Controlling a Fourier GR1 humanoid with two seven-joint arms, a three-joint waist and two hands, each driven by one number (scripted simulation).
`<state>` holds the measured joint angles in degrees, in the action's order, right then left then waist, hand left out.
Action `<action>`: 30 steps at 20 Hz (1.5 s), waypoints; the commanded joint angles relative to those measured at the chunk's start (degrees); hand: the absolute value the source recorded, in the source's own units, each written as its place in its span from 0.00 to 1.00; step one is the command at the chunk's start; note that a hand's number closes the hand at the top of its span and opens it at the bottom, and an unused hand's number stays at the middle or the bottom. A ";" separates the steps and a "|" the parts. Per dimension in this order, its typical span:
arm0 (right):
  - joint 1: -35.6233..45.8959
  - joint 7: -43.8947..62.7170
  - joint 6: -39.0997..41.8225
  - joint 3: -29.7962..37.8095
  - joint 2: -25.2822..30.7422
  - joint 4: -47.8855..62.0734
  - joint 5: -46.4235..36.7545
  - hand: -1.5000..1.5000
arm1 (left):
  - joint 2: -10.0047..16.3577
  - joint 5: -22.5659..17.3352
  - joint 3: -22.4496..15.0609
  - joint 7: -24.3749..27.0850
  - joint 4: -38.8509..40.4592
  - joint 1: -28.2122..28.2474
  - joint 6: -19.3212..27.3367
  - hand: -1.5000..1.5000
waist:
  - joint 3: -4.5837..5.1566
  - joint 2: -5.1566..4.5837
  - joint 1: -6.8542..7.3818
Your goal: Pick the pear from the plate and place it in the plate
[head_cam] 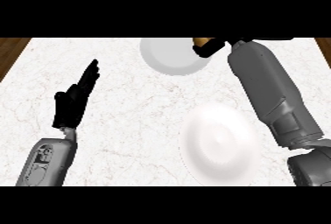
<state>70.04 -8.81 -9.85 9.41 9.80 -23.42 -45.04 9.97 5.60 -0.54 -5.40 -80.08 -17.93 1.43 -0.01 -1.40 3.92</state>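
Reaching at the far plate: right hand at the pear

Right hand (208, 49) sits at the right rim of the far plate (165, 54), with the right forearm (271, 92) stretched out along that plate's right side. Pear (202, 41): only a tan sliver shows at the same rim, right against the hand and cut off by the view's top edge. Whether the hand is closed round the pear or only against it: cannot tell. The pear's long axis is not readable either.

Left hand (74, 98): open and edge-on, held above the pale surface (123, 144), well to the left of the far plate and nearer the robot.

Near plate (220, 142): toward the robot from the far plate and slightly right, just beside the right forearm. Nothing shows on it.

Judgement: grasp stage, carry not begun. From the far plate's right rim the near plate lies almost straight back along the right forearm's line, so the right arm is the nearer one. The move would be a lift and a pull back.
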 commanded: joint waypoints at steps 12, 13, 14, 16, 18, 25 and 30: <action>4.70 9.46 -5.40 -0.85 -5.97 15.63 -4.35 0.00 | -0.41 -0.05 -0.84 -1.12 -1.07 -1.80 -1.08 0.50 | -0.02 -1.57 3.27; 4.39 10.10 -4.69 0.11 -7.87 16.24 -3.24 0.00 | -0.86 0.03 -1.48 -1.49 -0.88 -2.19 -1.36 0.50 | -0.03 -1.24 2.51; 4.35 9.07 -4.78 0.82 -7.40 16.03 -2.56 0.00 | -0.80 0.43 -0.82 -0.88 0.39 -3.64 -0.59 0.50 | -0.03 -1.75 2.62; 3.20 8.25 -6.29 1.46 -7.53 16.23 -2.09 0.00 | -0.40 0.15 -1.46 -0.29 -0.64 -1.98 -1.84 0.50 | -0.05 -1.89 3.53; 3.25 7.18 -6.43 1.80 -8.47 16.25 -1.75 0.00 | -0.18 -0.01 -0.75 0.20 0.57 -1.80 -1.76 0.50 | -0.02 -1.68 2.98; 1.03 -3.53 -8.38 11.84 -7.84 11.15 8.58 0.00 | -0.61 0.03 -0.72 -1.00 -0.65 -3.36 -1.24 0.50 | -0.21 -1.45 2.17; 1.54 -3.72 -9.23 18.50 -4.34 9.94 14.83 0.00 | -0.90 0.19 -0.60 -0.85 -0.79 -1.36 -0.66 0.50 | -0.13 -0.73 1.24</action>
<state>71.86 -11.38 -18.20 23.35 3.40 -12.44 -34.54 8.73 5.92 -1.48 -5.38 -80.11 -19.51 0.77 -0.14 -2.60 5.78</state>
